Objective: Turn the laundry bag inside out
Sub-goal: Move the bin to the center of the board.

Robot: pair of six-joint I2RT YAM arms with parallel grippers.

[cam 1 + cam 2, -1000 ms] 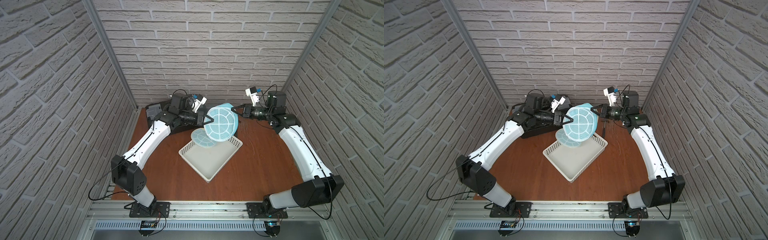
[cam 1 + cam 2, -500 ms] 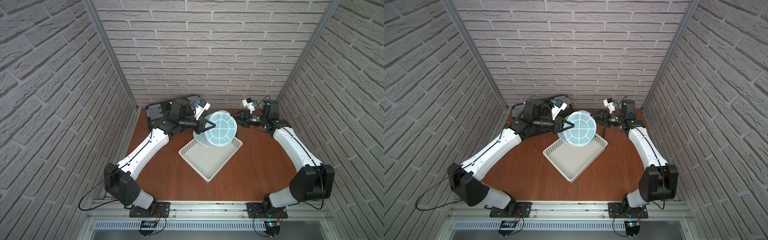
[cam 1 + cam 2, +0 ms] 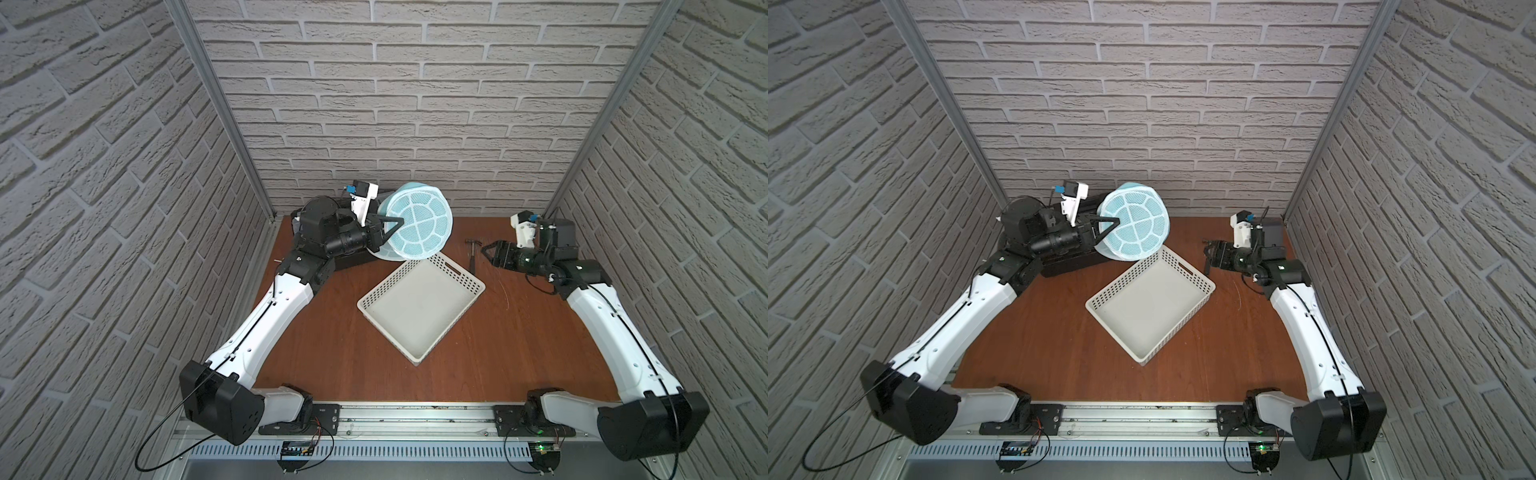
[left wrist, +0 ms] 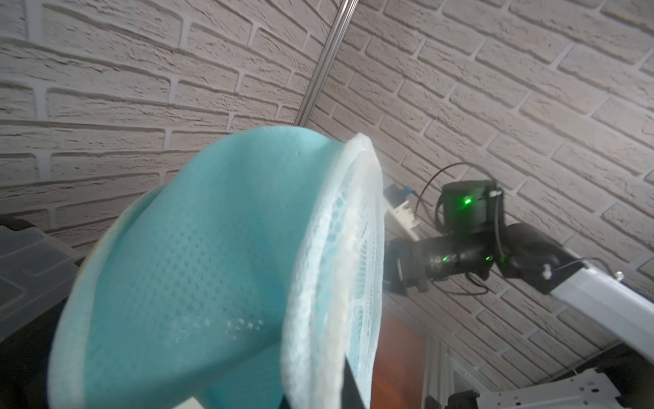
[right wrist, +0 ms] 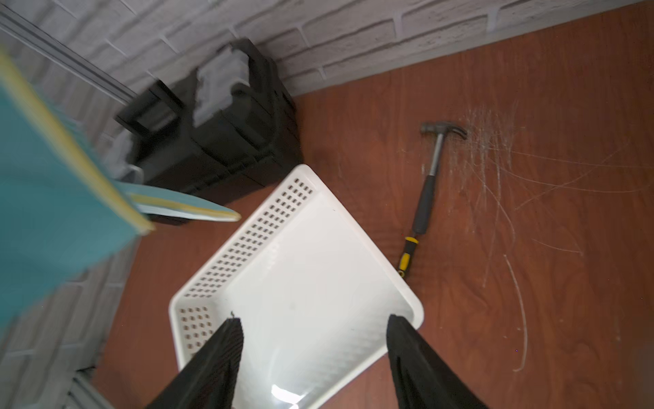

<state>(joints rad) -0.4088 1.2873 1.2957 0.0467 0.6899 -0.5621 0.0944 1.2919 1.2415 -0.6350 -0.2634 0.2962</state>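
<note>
Left fingers (image 3: 390, 234), half hidden by mesh, are clamping the laundry bag (image 3: 419, 224) at upper centre; right fingers (image 5: 223, 357) are hanging apart.

The soft light-blue mesh laundry bag (image 3: 417, 222) has a round end patterned with white spokes and rings over pale blue. In the right wrist view a yellow trim (image 5: 76, 152) edges its teal cloth. The white perforated plastic basket (image 3: 419, 307) has rows of small square holes in its walls. The reddish-brown wood-grain worktop (image 3: 332, 340) bears pale scratches. The slim hammer (image 5: 426, 193) has a grey steel head, black grip and yellow-and-black end. The boxy plastic toolbox (image 5: 226, 141) is black with grey lid panels.
</note>
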